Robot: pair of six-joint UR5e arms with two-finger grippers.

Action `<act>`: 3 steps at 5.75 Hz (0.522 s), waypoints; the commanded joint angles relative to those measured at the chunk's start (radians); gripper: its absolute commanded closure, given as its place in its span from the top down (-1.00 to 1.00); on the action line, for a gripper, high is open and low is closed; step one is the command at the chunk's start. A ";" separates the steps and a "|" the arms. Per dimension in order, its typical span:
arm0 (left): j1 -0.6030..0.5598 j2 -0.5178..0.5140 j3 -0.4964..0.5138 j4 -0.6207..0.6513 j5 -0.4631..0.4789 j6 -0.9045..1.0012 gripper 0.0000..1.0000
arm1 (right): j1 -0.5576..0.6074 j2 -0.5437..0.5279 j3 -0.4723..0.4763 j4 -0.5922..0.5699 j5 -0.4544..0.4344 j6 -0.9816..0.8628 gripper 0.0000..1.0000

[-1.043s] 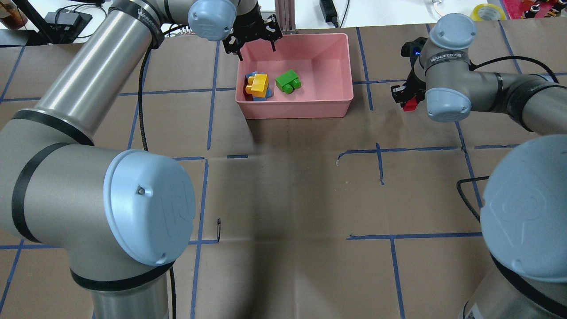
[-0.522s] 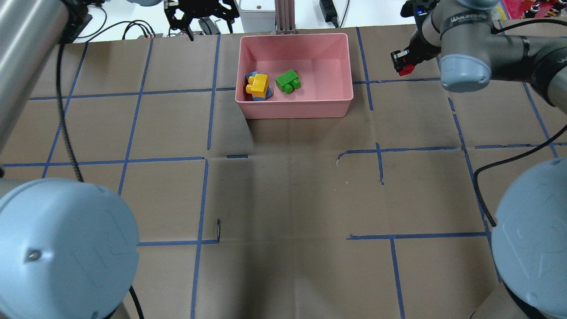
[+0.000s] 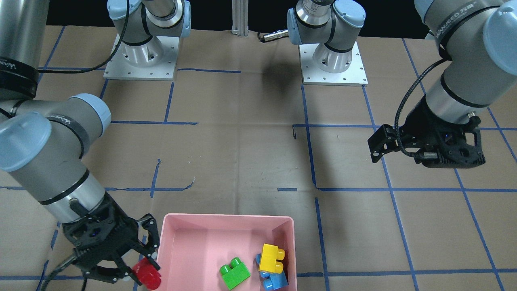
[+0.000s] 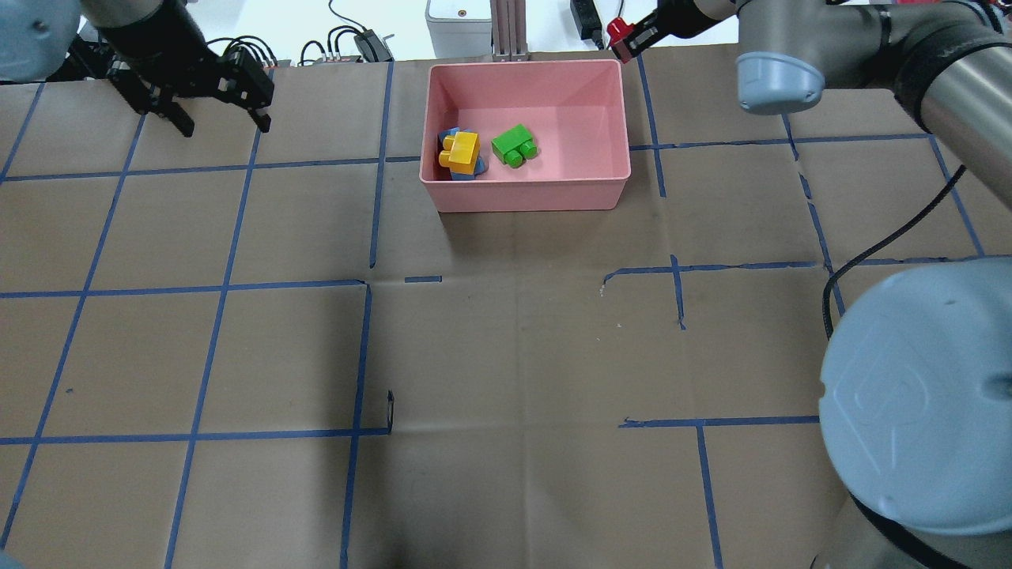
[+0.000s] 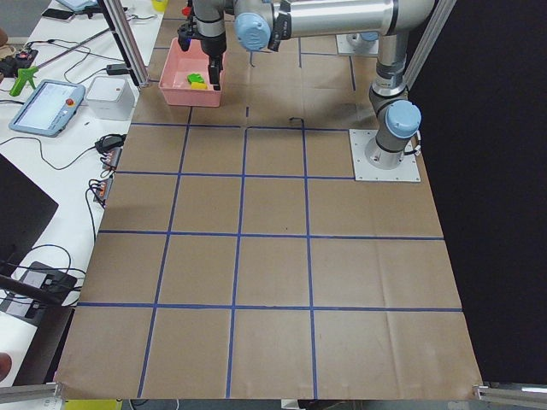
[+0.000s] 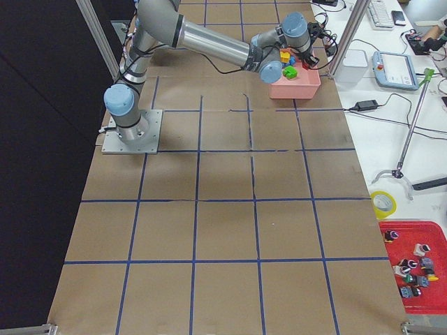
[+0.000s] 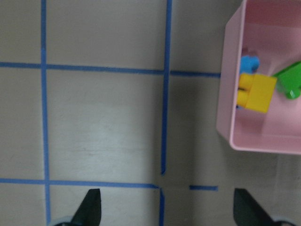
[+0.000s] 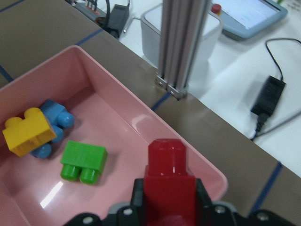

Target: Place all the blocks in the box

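box [image 4: 528, 199]: pink
top block [image 4: 461, 151]: yellow
block beneath [image 3: 278, 279]: blue
loose block [image 4: 514, 145]: green
held block [image 8: 169, 174]: red
table [image 4: 506, 356]: brown, blue grid

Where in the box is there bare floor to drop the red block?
Bare: the floor between the green block and the box's right wall, and the strip along the far wall, both nearest the right tool with the red block. Crowded: the near-left corner, where yellow lies on blue, green close beside.
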 commanded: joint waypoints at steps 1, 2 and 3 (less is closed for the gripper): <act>-0.001 0.108 -0.091 0.031 -0.018 -0.072 0.99 | 0.082 0.095 -0.033 -0.117 0.110 0.003 -0.89; -0.083 0.124 -0.090 0.032 -0.001 -0.079 0.99 | 0.084 0.099 -0.034 -0.118 0.129 0.003 -0.87; -0.137 0.133 -0.076 0.032 0.001 -0.081 0.99 | 0.085 0.099 -0.033 -0.118 0.128 0.003 -0.85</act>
